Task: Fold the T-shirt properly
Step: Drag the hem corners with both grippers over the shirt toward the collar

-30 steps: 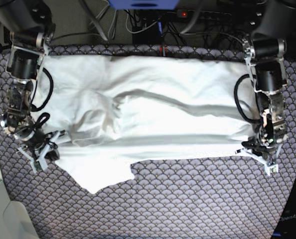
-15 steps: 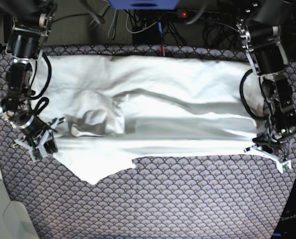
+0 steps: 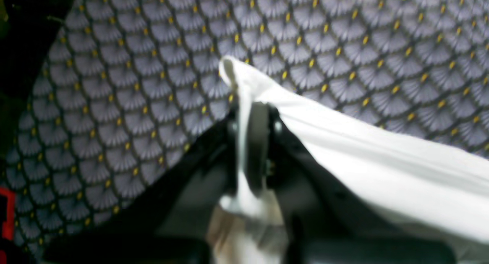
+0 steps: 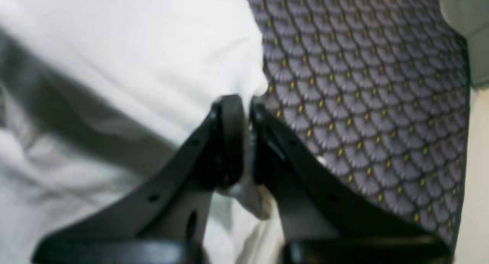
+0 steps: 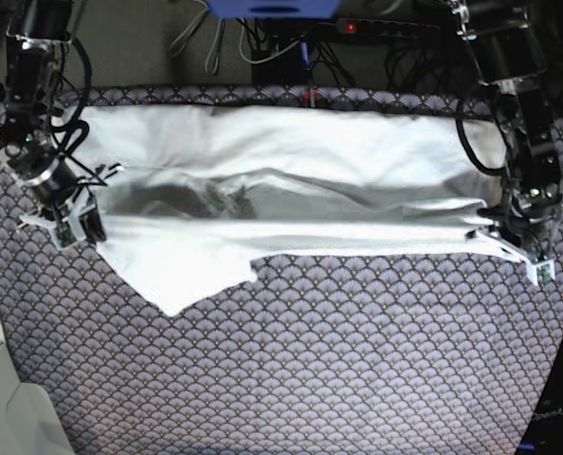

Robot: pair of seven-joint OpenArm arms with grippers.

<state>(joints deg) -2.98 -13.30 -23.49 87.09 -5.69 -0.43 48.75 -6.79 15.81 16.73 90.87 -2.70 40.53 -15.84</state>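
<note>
The white T-shirt (image 5: pixel 291 142) lies widthwise across the patterned mat, and its near edge is raised into a taut band between the two arms. At the base view's right, my left gripper (image 5: pixel 509 242) is shut on that edge; the wrist view has cloth (image 3: pixel 363 149) pinched between the black fingers of the left gripper (image 3: pixel 244 111). My right gripper (image 5: pixel 73 223), at the base view's left, is shut on the other end. In its wrist view the right gripper (image 4: pixel 246 103) clamps a fold of the shirt (image 4: pixel 133 46). A sleeve (image 5: pixel 182 280) hangs down onto the mat at the lower left.
A purple fan-patterned mat (image 5: pixel 357 379) covers the table. Cables and a power strip (image 5: pixel 357 28) run along the back edge. A pale surface (image 5: pixel 2 417) borders the mat at the bottom left.
Both grippers, still shut on the shirt, have risen and moved toward the back. The near edge is pulled taut and lifted, and the middle is still crumpled behind it.
</note>
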